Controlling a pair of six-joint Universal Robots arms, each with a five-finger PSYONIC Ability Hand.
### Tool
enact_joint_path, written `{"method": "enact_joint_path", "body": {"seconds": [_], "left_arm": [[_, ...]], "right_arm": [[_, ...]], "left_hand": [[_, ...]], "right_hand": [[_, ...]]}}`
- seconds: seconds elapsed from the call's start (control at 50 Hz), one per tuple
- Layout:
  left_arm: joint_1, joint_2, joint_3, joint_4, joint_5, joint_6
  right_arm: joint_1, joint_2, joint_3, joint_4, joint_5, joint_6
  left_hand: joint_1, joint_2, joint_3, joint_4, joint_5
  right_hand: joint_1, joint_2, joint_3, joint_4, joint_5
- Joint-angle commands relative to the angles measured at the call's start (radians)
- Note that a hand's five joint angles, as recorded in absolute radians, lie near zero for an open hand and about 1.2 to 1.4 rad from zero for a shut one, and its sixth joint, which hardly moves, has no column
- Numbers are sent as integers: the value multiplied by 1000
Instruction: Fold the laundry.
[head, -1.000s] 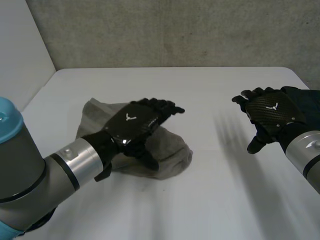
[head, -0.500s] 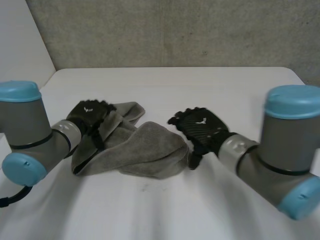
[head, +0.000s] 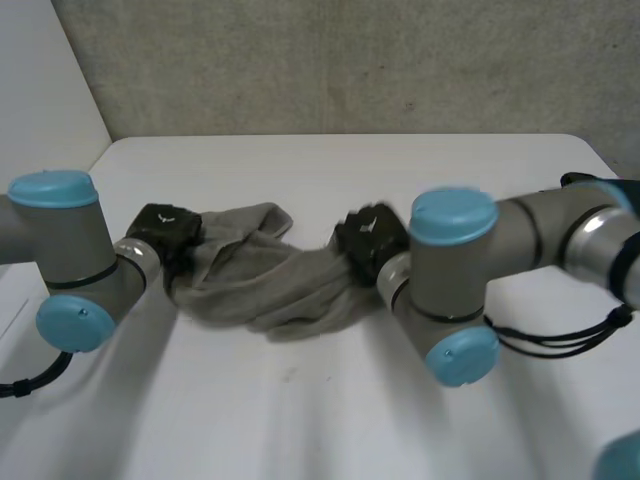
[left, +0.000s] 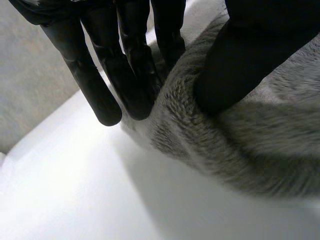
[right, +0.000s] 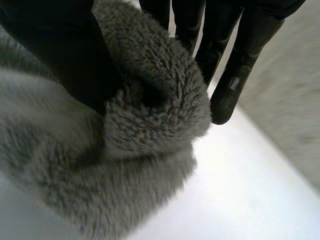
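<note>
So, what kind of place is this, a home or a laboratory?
Probably a robot test bench, not a home: a plain white table, a rough grey wall behind it, and the left robot hand and right robot hand each pinching an end of one grey cloth.

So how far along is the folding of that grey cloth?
Done: nothing folded; the grey fleecy cloth lies bunched on the white table. In hand: the left hand pinches one end, the right hand the other. Left: spreading it flat, then every fold.
</note>
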Motion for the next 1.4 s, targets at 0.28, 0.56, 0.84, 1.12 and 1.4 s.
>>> {"method": "enact_joint_path", "body": {"seconds": [0.28, 0.56, 0.84, 1.12, 1.4], "left_arm": [[-41, 445, 91, 432, -118, -370], [-41, 589, -440, 364, -89, -370], [-87, 671, -459, 360, -36, -376], [-179, 818, -425, 351, -36, -382], [-184, 860, -403, 338, -34, -384]], "right_arm": [[-142, -359, 64, -561, 10, 77], [-265, -623, 662, -111, -400, -318], [-360, -623, 524, 83, -309, -48], [-288, -244, 98, 496, -394, 108], [-271, 52, -146, 494, -343, 108]], "left_hand": [[262, 206, 217, 203, 255], [262, 206, 217, 203, 255], [262, 206, 217, 203, 255], [262, 206, 217, 203, 255], [262, 206, 217, 203, 255]], "right_hand": [[482, 241, 229, 212, 280], [482, 241, 229, 212, 280], [-740, -981, -992, -1010, -942], [-740, -981, -992, -1010, -942], [480, 239, 227, 210, 278]]}}
